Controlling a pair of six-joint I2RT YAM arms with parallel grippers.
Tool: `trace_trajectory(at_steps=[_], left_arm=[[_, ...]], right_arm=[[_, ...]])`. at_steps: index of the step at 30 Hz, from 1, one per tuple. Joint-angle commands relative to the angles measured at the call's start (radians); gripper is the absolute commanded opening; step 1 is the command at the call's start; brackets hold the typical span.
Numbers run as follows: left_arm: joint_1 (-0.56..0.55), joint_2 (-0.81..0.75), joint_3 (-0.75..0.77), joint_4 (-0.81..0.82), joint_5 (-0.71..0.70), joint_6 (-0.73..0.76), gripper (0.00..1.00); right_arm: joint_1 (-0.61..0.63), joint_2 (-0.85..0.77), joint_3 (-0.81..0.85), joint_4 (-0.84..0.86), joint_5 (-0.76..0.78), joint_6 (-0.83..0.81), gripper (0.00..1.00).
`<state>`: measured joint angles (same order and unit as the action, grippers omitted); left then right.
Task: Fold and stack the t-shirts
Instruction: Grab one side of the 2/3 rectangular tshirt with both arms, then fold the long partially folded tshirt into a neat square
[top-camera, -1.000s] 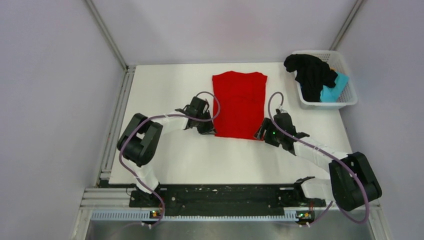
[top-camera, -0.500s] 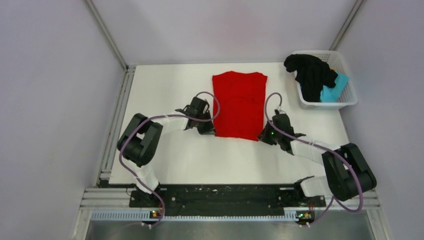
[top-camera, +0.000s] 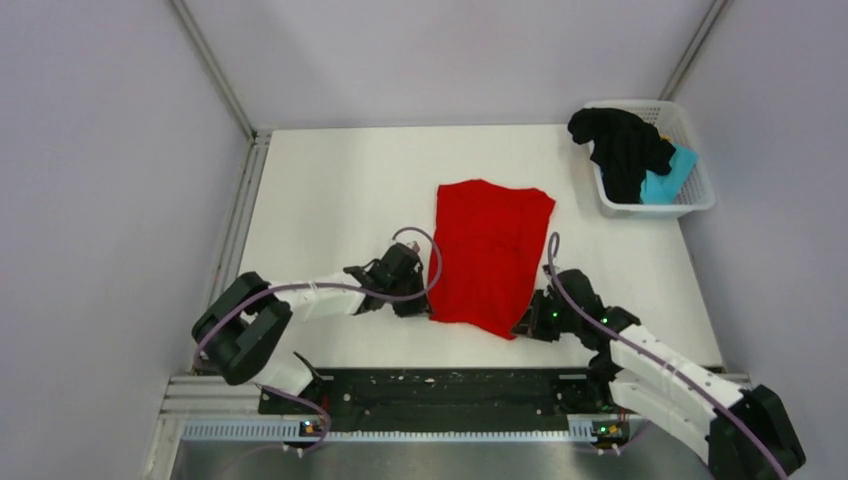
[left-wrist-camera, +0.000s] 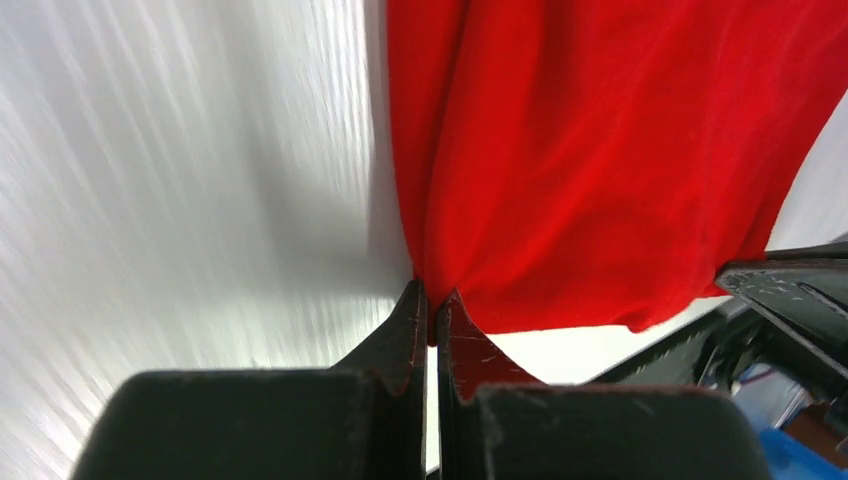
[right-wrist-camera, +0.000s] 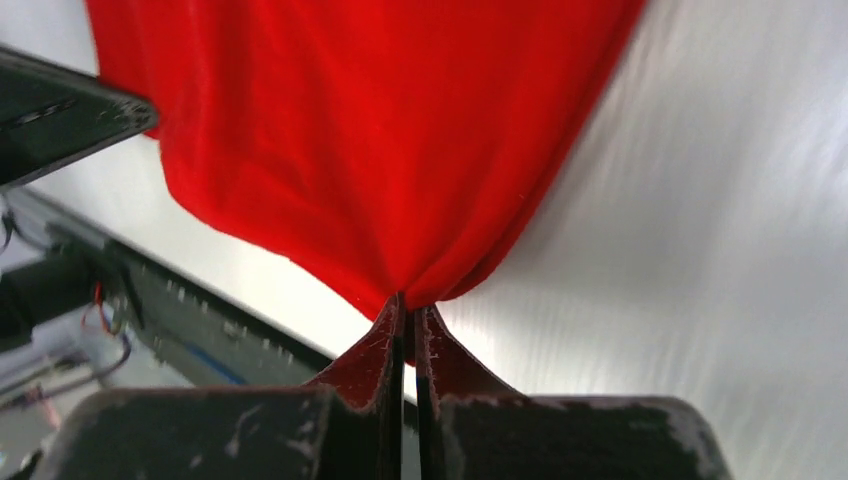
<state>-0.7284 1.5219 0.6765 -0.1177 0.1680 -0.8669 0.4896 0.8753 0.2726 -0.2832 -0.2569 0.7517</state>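
Observation:
The red t-shirt (top-camera: 490, 250) lies as a long folded strip in the middle of the white table (top-camera: 320, 190), slightly skewed. My left gripper (top-camera: 422, 308) is shut on its near left corner; in the left wrist view the cloth (left-wrist-camera: 600, 150) bunches into the closed gripper (left-wrist-camera: 432, 305). My right gripper (top-camera: 520, 328) is shut on the near right corner, and the red cloth (right-wrist-camera: 380, 130) gathers into that gripper (right-wrist-camera: 408, 318). A black t-shirt (top-camera: 620, 145) and a light blue t-shirt (top-camera: 665, 180) lie heaped in the basket.
A white lattice basket (top-camera: 700, 195) stands at the table's far right corner. The black base rail (top-camera: 440, 390) runs along the near edge, just behind both grippers. Grey walls and metal frame posts enclose the table.
Both grippers have pulled the red t-shirt toward the near edge, and its far end slid nearer and skewed. The right gripper closed on the near right corner.

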Motion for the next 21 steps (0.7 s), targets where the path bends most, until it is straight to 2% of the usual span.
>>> trace_trajectory(at_steps=[1,5,7,14,21], left_arm=[[-0.115,-0.095,-0.107,-0.156,-0.065,-0.077,0.00],[-0.182,-0.208,-0.166,-0.089,-0.119,-0.148,0.00],[-0.194,-0.245,-0.154,-0.143,-0.155,-0.154,0.00],[-0.195,-0.358,-0.064,-0.200,-0.223,-0.093,0.00],[-0.189,-0.340,0.107,-0.225,-0.343,-0.025,0.00]], right_arm=[[0.090,-0.187,-0.022,-0.272,-0.083,0.112,0.00],[0.098,-0.328,0.021,-0.403,-0.030,0.109,0.00],[0.097,-0.357,0.056,-0.440,-0.006,0.101,0.00],[0.099,-0.348,0.203,-0.484,0.106,0.042,0.00],[0.098,-0.316,0.328,-0.429,0.280,0.010,0.00]])
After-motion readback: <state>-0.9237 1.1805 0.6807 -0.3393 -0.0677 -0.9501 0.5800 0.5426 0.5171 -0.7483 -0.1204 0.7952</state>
